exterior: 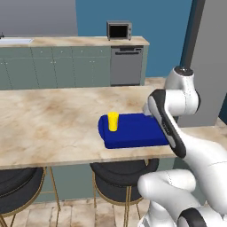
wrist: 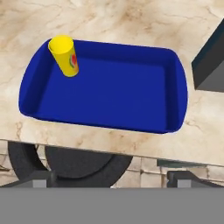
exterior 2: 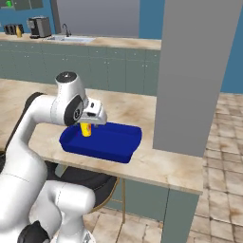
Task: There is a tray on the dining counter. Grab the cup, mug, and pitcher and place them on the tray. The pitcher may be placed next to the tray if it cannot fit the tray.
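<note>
The deep-blue tray (exterior: pixel 133 133) (exterior 2: pixel 107 142) (wrist: pixel 118 92) lies on the dining counter (exterior: pixel 44 119) (wrist: pixel 131 17) near its front edge. The yellow cup (exterior: pixel 113 121) (exterior 2: pixel 86 129) (wrist: pixel 64 55) stands upright inside the tray at its left end, with a red mark on its side. My gripper (exterior 2: pixel 91 121) (wrist: pixel 113 179) hovers above the tray's near side, open, with nothing between its fingertips (wrist: pixel 43 178). Apart from the cup, the tray's floor is bare. The mug is possibly the green shape on the far shelf. A small amber bottle shape (exterior 2: pixel 18 32), possibly the pitcher, stands on the far cabinet counter.
A grey pillar (exterior 2: pixel 194 71) (wrist: pixel 210 65) rises at the counter's right end, close to the tray. Black stools (exterior: pixel 124 177) (wrist: pixel 83 162) sit under the front edge. The back counter holds a microwave (exterior: pixel 119 30), a coffee machine (exterior 2: pixel 38 26) and a sink (exterior 2: pixel 71 38).
</note>
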